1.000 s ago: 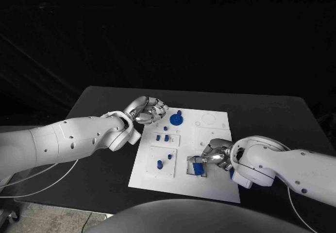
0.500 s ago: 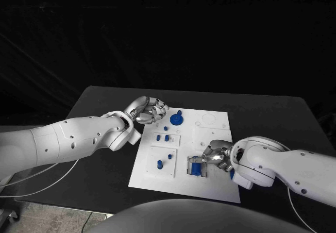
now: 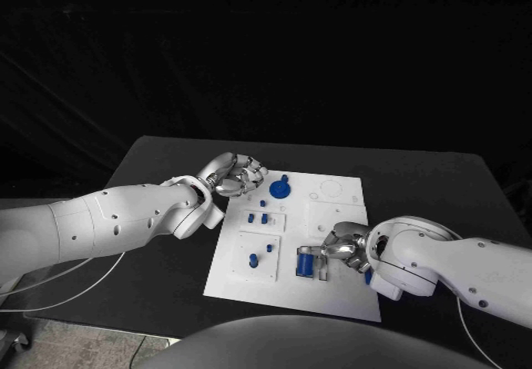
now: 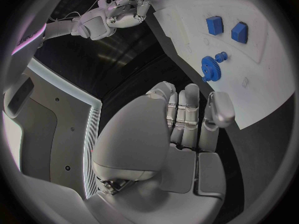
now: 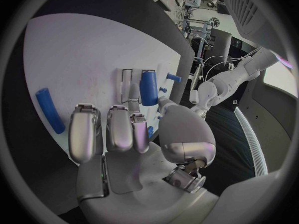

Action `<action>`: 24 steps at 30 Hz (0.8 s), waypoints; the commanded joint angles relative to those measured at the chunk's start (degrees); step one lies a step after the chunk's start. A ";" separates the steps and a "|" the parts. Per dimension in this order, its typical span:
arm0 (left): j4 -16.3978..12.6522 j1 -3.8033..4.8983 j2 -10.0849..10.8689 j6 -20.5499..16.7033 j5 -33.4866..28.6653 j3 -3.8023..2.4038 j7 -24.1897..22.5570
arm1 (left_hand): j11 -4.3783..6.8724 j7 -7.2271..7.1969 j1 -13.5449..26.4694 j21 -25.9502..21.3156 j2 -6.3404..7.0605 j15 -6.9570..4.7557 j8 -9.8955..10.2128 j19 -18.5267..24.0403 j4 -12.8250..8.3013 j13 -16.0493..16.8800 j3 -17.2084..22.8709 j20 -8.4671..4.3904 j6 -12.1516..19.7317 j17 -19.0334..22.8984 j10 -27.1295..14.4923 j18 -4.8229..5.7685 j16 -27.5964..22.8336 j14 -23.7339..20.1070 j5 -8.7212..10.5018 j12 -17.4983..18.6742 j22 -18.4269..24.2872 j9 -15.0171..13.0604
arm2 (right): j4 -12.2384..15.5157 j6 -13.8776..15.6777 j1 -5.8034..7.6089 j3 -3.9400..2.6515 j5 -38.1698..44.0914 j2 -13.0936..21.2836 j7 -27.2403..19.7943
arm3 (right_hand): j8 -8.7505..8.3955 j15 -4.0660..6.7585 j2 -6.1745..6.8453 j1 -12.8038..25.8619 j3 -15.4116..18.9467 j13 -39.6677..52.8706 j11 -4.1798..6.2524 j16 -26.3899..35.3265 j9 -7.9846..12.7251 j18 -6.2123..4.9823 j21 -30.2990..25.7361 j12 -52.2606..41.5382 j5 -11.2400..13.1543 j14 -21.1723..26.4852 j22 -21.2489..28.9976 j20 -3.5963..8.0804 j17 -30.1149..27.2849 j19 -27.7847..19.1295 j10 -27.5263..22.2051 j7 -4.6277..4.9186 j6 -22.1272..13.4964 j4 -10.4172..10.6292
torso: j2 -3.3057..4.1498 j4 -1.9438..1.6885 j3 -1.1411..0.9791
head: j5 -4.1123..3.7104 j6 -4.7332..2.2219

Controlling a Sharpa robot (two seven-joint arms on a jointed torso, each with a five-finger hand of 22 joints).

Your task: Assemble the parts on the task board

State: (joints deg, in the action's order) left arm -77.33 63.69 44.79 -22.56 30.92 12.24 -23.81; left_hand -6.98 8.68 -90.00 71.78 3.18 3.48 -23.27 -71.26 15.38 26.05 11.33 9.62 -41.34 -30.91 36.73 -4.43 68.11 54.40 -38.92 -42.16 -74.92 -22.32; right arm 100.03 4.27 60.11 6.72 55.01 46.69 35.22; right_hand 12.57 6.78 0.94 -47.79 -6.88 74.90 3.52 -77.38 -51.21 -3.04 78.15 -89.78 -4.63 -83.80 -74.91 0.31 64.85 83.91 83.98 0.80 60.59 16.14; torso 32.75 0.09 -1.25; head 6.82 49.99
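Observation:
The white task board (image 3: 290,288) lies mid-table. My right hand (image 3: 343,247) is at its near right part and is nearly closed beside a blue cylinder (image 3: 304,263). The cylinder (image 5: 148,87) lies at a thin rectangular frame (image 5: 126,79) on the board. My left hand (image 3: 231,175) hovers at the board's far left corner with fingers curled in on nothing (image 4: 187,117). A blue gear (image 3: 280,187) sits just beside it, also seen as the gear (image 4: 209,67) in the left wrist view.
Two small blue blocks (image 3: 257,219) stand in a panel on the board's left side, and a blue oval piece (image 3: 253,261) lies nearer me. A blue rod (image 5: 49,109) lies by the board's right edge, under my right arm. Black table (image 3: 155,231) surrounds the board.
The blue cylinder has shifted a little to the left at the frame, with my right hand's fingers following it. The left hand has stayed in place.

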 commanded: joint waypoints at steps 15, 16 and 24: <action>-0.14 -0.07 0.04 0.89 0.05 -0.03 -0.20 | -0.46 0.50 -0.75 -0.32 0.00 0.08 -0.24 0.42 0.24 -0.08 0.16 0.02 0.12 0.11 0.23 -0.65 -0.19 -0.26 -0.25 -0.51 -8.26 0.11 | 2.17 5.52 0.25 0.00 -0.10 3.31 -8.91 | 2.55 -0.01 -0.30 -5.03 1.93 15.10 -0.05 -1.39 -2.83 0.63 1.40 -0.22 -5.52 -2.94 -11.92 0.09 2.58 2.98 6.02 -0.05 -0.66 -2.65 | -0.01 0.01 -0.05 | 0.37 0.01; -0.15 -0.07 0.06 0.86 0.05 -0.03 -0.23 | -0.46 0.50 -0.75 -0.32 0.00 0.08 -0.24 0.42 0.24 -0.08 0.16 0.02 0.12 0.11 0.23 -0.65 -0.19 -0.26 -0.25 -0.51 -8.26 0.11 | 2.36 6.19 0.26 0.00 0.23 3.54 -10.34 | 2.50 -0.03 -0.01 -6.39 1.88 15.10 -0.17 -1.71 -3.02 0.72 1.77 -0.22 -6.76 -3.03 -12.03 0.09 3.09 3.09 6.02 0.05 -1.48 -3.56 | -0.02 0.02 -0.03 | 0.34 0.01; -0.22 -0.10 0.20 0.63 0.05 -0.03 -0.53 | -0.46 0.50 -0.77 -0.32 -0.01 0.09 -0.25 0.43 0.23 -0.08 0.17 0.03 0.12 0.12 0.31 -0.65 -0.19 -0.26 -0.26 -0.55 -8.26 0.12 | 4.63 11.27 -0.14 0.02 8.59 5.36 -22.01 | 0.13 -1.24 1.39 -15.77 1.39 15.10 -1.80 -2.37 -3.04 0.83 2.16 -0.22 -9.62 -2.99 -12.12 -0.70 3.94 3.10 6.02 2.68 -13.24 -9.28 | -0.01 0.02 -0.03 | 0.34 0.01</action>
State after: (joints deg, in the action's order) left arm -77.40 63.61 45.03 -22.46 30.92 12.25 -23.77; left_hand -7.18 8.89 -90.00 71.78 3.18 3.48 -23.26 -71.26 15.38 26.06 11.33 9.62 -41.13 -30.85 36.94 -4.44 68.11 54.40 -38.92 -42.39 -74.91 -22.26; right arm 104.04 11.57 60.19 6.72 57.03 51.85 21.71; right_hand 13.02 5.84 2.23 -63.00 -5.44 74.95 2.07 -79.38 -54.38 -3.05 80.38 -89.78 -13.98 -83.92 -74.94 -0.06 68.71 84.04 83.99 3.27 48.36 7.26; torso 32.73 0.11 -1.26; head 7.14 49.99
